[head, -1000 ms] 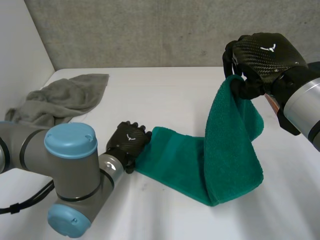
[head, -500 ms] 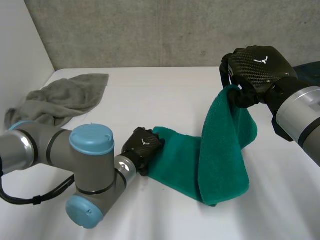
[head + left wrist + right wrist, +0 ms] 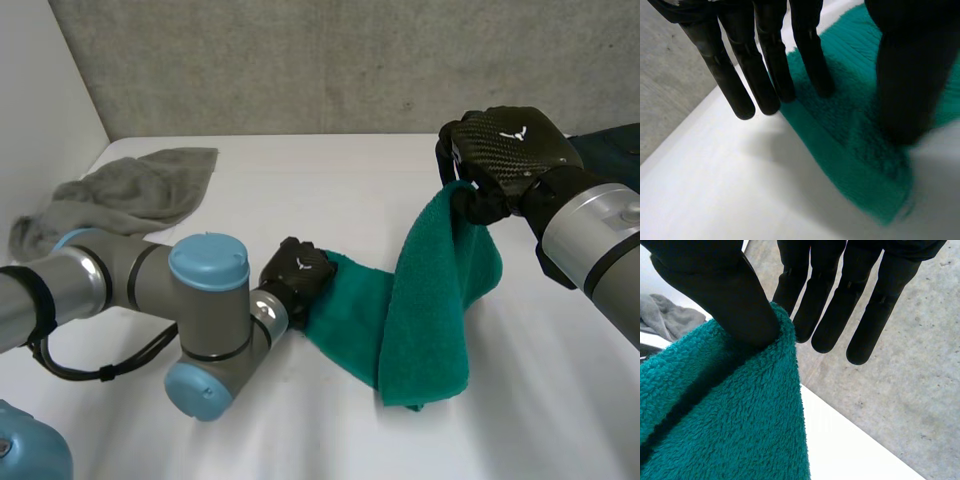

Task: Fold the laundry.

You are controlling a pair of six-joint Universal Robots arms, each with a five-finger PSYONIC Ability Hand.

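Observation:
A green towel [image 3: 430,300] lies partly on the white table [image 3: 330,180], its right part lifted into a hanging fold. My right hand [image 3: 505,150] holds that raised end above the table, shut on it; in the right wrist view the thumb [image 3: 725,295] pinches the green towel [image 3: 725,420] against the fingers. My left hand [image 3: 298,275] rests on the towel's left end, which lies flat. Its fingers [image 3: 765,65] are straight, their tips at the edge of the green towel [image 3: 855,115], with the thumb pressing down on the cloth beside them.
A crumpled grey towel [image 3: 120,195] lies at the table's back left, also seen past my right hand as the grey towel [image 3: 665,320]. A dark blue cloth [image 3: 612,140] shows behind my right forearm. A concrete wall stands behind the table.
My right hand has come down and to the left with the towel's end, narrowing the fold. My left arm and hand have slid right onto the towel's left end.

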